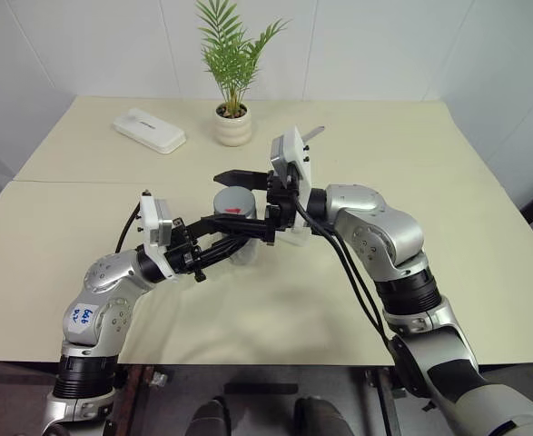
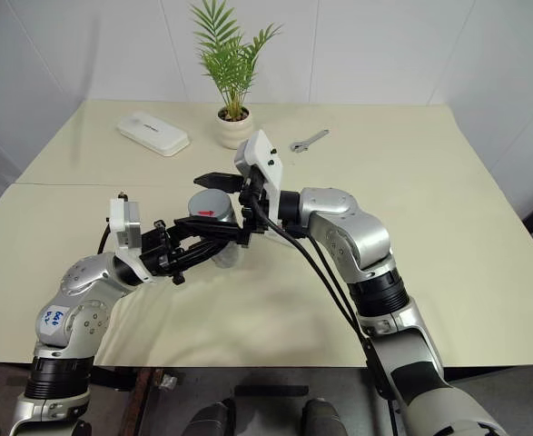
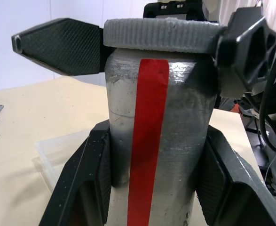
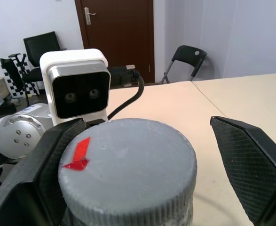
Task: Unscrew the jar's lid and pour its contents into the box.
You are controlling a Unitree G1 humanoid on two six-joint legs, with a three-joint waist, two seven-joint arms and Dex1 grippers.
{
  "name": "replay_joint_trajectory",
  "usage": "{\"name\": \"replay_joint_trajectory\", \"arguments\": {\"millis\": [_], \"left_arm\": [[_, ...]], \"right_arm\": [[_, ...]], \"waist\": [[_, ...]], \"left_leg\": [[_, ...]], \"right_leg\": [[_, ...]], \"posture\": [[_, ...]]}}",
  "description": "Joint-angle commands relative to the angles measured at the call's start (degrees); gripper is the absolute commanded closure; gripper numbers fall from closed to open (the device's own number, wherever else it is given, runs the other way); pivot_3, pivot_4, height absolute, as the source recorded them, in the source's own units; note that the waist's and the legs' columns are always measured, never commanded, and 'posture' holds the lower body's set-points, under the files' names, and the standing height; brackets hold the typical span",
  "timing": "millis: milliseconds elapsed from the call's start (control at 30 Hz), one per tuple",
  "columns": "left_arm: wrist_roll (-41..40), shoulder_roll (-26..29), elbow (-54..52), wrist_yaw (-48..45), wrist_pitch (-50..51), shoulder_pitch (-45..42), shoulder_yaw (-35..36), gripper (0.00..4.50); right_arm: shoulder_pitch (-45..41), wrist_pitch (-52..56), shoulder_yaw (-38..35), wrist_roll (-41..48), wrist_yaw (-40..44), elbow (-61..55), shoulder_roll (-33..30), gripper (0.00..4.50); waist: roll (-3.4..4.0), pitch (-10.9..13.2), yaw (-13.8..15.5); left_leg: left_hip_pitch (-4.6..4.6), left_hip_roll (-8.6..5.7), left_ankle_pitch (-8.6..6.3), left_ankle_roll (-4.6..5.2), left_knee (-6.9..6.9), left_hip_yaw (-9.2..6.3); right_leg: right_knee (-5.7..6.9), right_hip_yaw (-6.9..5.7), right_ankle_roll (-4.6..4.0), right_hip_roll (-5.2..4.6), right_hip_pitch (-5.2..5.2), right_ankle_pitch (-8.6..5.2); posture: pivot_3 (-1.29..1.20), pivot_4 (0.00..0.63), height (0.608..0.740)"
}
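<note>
The silvery-grey cylindrical jar (image 1: 232, 218) with its red strip of label is held up above the middle of the cream bench (image 1: 429, 182), pinched round its body by the left tool (image 3: 152, 188). The right tool (image 1: 259, 198) is spread wide, one finger either side of the ribbed grey screw lid (image 4: 128, 169), not yet closed on it. To my eye it should centre on the lid, clamp the ribbing firmly, then twist while the left keeps the jar upright. The clear shallow plastic box (image 3: 65, 150) lies on the bench beneath, its contents hidden.
</note>
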Motion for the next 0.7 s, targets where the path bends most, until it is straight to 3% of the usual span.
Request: {"name": "replay_joint_trajectory", "arguments": {"millis": [33,700], "left_arm": [[-0.46,0.29,-3.11,-0.45,-0.88,1.03,-0.10,2.55],[-0.30,-1.91,-2.91,1.38,-3.15,1.96,0.13,2.55]], "right_arm": [[-1.97,-2.06,-1.92,0.03,-0.10,-0.04,0.26,0.04],[-0.60,-2.00,-8.00,3.44,8.99,7.07,-7.79,0.04]], "waist": [[0.00,0.00,0.03],[0.00,0.00,-0.13]], "left_leg": [[0.00,0.00,0.00,0.00,0.00,0.00],[0.00,0.00,0.00,0.00,-0.02,0.01]], "right_leg": [[0.00,0.00,0.00,0.00,0.00,0.00],[-0.03,0.01,0.00,0.01,0.00,0.00]], "posture": [[0.00,0.150,0.740],[0.00,0.150,0.740]]}}
